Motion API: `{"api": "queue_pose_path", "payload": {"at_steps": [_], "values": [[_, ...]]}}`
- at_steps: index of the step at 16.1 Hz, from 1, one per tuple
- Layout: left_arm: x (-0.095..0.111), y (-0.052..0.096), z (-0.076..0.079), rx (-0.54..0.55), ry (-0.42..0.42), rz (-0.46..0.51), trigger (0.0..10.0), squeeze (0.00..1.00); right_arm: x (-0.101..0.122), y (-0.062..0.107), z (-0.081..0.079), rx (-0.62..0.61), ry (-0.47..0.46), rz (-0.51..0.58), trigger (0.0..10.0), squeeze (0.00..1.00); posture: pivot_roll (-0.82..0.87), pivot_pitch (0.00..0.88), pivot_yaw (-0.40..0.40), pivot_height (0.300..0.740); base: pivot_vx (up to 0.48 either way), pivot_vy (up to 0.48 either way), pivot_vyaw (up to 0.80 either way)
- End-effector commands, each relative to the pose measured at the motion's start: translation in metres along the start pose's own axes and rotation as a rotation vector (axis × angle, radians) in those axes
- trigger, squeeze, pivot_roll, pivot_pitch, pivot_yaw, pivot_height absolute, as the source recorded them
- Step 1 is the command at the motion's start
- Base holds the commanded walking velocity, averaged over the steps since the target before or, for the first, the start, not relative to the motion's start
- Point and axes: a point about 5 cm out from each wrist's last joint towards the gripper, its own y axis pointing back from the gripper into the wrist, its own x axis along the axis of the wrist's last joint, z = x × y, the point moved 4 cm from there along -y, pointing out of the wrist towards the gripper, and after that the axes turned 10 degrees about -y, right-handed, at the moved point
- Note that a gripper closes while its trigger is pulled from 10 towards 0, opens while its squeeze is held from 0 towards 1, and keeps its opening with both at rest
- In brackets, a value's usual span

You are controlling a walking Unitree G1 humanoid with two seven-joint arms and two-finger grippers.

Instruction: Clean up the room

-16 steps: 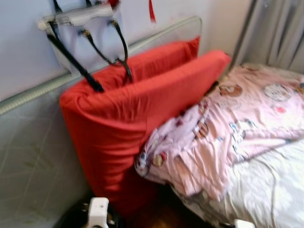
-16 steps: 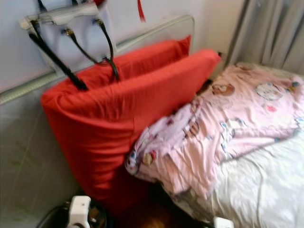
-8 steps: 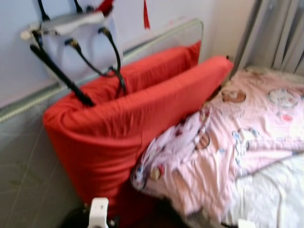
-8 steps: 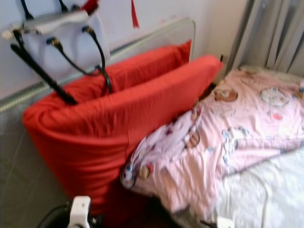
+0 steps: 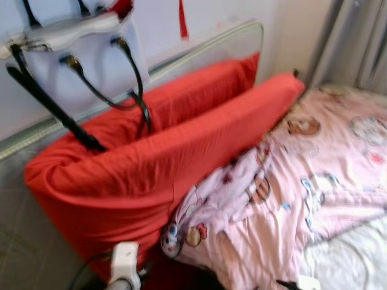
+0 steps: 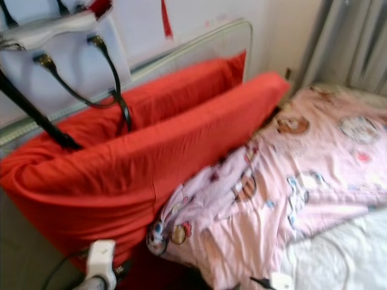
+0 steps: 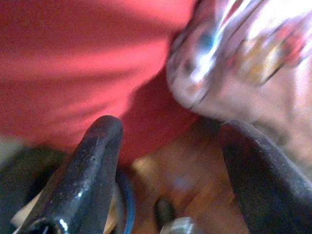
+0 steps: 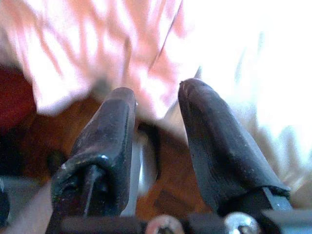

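From the head camera, the whole scene had slid sideways and grown larger than half a second before, so the robot had stepped closer to the bed rather than anything on it moving; no tidying had started. A large red fabric cushion, folded double, leaned upright against the pale padded headboard [image 5: 230, 45], at the head end of the bed. A crumpled pink cartoon-print quilt [image 5: 284, 205] lay bunched against the cushion, spilling over the near edge of the white mattress sheet [image 5: 357, 266]. A pale lilac handbag with black straps [image 5: 78, 54] hung on the wall, its straps drooping onto the cushion, likely to snag.

In the left wrist view, the left gripper [image 7: 168, 170] hung with fingers spread wide, empty, above brown floor beside the red cushion.

In the right wrist view, the right gripper [image 8: 158, 141] showed a narrow gap, holding nothing, below the quilt's edge.
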Motion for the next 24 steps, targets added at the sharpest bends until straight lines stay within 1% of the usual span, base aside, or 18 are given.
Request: {"api": "queue_pose_path", "payload": {"at_steps": [1,3,5,6,7,8,9,10,11,15,17,19,21,22,24], "values": [[0.015,-0.002,-0.012,0.026,0.006,0.066,10.0,0.00,0.003,-0.001,-0.010,0.033,-0.014,0.032,10.0,0.00,-0.08,0.000,0.023,0.740,0.000,0.000,0.00],[0.031,-0.003,-0.015,0.031,0.015,0.137,10.0,0.00,0.007,0.000,-0.012,0.050,-0.039,0.076,10.0,0.00,-0.07,0.000,0.026,0.740,0.000,0.000,0.00],[0.040,-0.002,-0.018,0.031,0.014,0.194,10.0,0.00,0.011,0.001,-0.014,0.068,-0.043,0.118,10.0,0.00,-0.08,0.000,0.029,0.740,0.000,0.000,0.00],[0.045,0.000,-0.017,0.025,0.009,0.232,10.0,0.00,0.026,0.000,-0.020,0.091,-0.039,0.183,10.0,0.00,-0.08,0.000,0.030,0.740,0.000,0.000,0.00],[0.047,0.002,-0.015,0.013,0.001,0.263,10.0,0.00,0.072,-0.004,-0.043,0.150,-0.023,0.338,10.0,0.00,-0.08,0.000,0.030,0.740,0.000,0.000,0.00],[0.049,0.004,-0.013,0.006,-0.006,0.291,10.0,0.00,0.096,-0.003,-0.053,0.178,-0.008,0.431,10.0,0.00,-0.09,0.000,0.032,0.740,0.000,0.000,0.00],[0.052,0.007,-0.013,0.009,-0.002,0.323,10.0,0.00,0.106,0.001,-0.055,0.187,0.001,0.484,10.0,0.00,-0.09,0.000,0.031,0.740,0.000,0.000,0.00],[0.053,0.008,-0.014,0.011,0.003,0.336,10.0,0.00,0.109,0.002,-0.056,0.191,0.002,0.505,10.0,0.00,-0.09,0.000,0.031,0.740,0.000,0.000,0.00],[0.057,0.011,-0.012,0.005,0.000,0.368,10.0,0.00,0.116,0.008,-0.059,0.207,0.010,0.564,10.0,0.00,-0.08,0.000,0.029,0.740,0.000,0.000,0.00],[0.062,0.019,-0.023,0.058,0.019,0.424,10.0,0.00,0.116,0.015,-0.069,0.252,0.030,0.610,10.0,0.00,-0.08,0.000,0.021,0.740,0.000,0.000,0.00],[0.071,0.020,-0.028,0.085,0.021,0.455,10.0,0.00,0.118,0.017,-0.070,0.249,0.030,0.621,10.0,0.00,-0.07,0.000,0.014,0.740,0.000,0.000,0.00],[0.078,0.019,-0.029,0.090,0.022,0.466,10.0,0.00,0.118,0.014,-0.069,0.220,0.026,0.600,10.0,0.00,-0.07,0.000,0.018,0.740,0.000,0.000,0.00],[0.085,0.018,-0.029,0.093,0.028,0.478,10.0,0.00,0.117,0.012,-0.071,0.226,0.022,0.586,10.0,0.00,-0.07,0.000,0.021,0.725,0.000,0.000,0.00],[0.090,0.017,-0.029,0.095,0.031,0.487,10.0,0.00,0.115,0.014,-0.071,0.227,0.025,0.591,10.0,0.00,-0.07,0.000,0.024,0.706,0.000,0.000,0.00],[0.093,0.017,-0.026,0.079,0.022,0.495,10.0,0.00,0.113,0.014,-0.069,0.221,0.022,0.592,10.0,0.00,-0.07,0.000,0.026,0.702,0.000,0.000,0.00]]}}
